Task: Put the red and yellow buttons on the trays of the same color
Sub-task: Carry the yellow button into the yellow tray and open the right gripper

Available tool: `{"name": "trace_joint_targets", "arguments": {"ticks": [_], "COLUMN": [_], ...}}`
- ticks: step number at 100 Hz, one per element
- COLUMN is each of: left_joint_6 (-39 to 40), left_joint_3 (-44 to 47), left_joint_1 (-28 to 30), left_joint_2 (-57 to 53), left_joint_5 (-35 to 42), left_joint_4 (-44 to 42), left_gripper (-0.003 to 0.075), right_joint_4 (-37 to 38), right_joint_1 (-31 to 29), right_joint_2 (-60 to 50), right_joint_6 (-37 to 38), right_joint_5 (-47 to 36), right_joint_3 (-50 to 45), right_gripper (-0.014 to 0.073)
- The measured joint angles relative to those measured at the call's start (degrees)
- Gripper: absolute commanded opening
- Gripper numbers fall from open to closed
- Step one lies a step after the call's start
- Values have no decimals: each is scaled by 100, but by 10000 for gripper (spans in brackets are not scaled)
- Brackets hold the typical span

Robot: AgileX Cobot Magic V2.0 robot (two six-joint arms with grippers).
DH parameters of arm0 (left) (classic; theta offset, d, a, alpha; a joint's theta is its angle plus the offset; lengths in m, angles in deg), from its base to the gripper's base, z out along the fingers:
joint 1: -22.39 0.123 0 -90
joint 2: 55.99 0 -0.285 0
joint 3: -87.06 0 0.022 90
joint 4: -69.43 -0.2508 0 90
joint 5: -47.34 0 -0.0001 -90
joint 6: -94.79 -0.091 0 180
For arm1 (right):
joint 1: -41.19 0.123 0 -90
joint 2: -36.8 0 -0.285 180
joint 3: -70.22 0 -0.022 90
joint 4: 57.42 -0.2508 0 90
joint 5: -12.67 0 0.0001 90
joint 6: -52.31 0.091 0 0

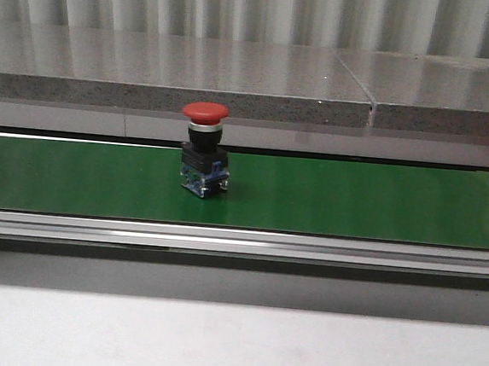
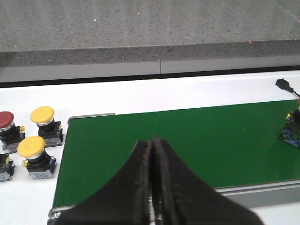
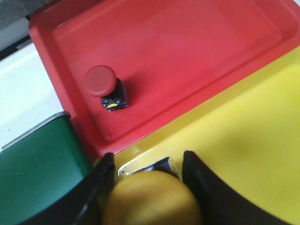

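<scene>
Right wrist view: right gripper (image 3: pixel 146 187) fingers pinch a yellow button (image 3: pixel 152 199) over the yellow tray (image 3: pixel 243 140), so lower before release, clear of the red tray (image 3: pixel 187 47); left gripper (image 2: pixel 152 154) fingers pressed together above belt (image 2: pixel 211 136).

A green conveyor belt (image 1: pixel 354 201) is running flat across in front of me, left to right. A silver metal rail (image 1: pixel 239 242) is edging its near side, and a rounded metal end bracket (image 2: pixel 91 116) is closing off its left end. The white worktop (image 1: pixel 230 344) is lying below the rail and spreading past the belt's end. Behind the belt, a grey speckled stone ledge (image 1: pixel 176 79) is stretching across, with a seam (image 1: pixel 356 81) splitting it. A black cable plug (image 2: pixel 283 85) is lying on the white surface beyond the belt.
</scene>
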Motion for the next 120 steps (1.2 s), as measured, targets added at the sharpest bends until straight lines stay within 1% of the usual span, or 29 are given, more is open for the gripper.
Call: {"name": "trace_joint_targets", "arguments": {"ticks": [41,71,95,107,120], "left_joint_6": [0,0,0,0,0], "left_joint_3": [0,0,0,0,0], "left_joint_1": [0,0,0,0,0], "left_joint_2": [0,0,0,0,0], "left_joint_5": [0,0,0,0,0], "left_joint_4": [0,0,0,0,0], "left_gripper": [-20,-20,-20,-20,-20], "right_joint_4": [40,40,40,40,6], "right_joint_1": [-562,-582,-582,-582,-582], "right_joint_2": [989,1812,2133,2254,2398], "right_joint_6": [11,11,22,22,22], "right_joint_5": [-381,-648,-894,-918,-927], "right_joint_3": [9,9,20,20,29], "right_gripper": [173,173,180,225,306]}}
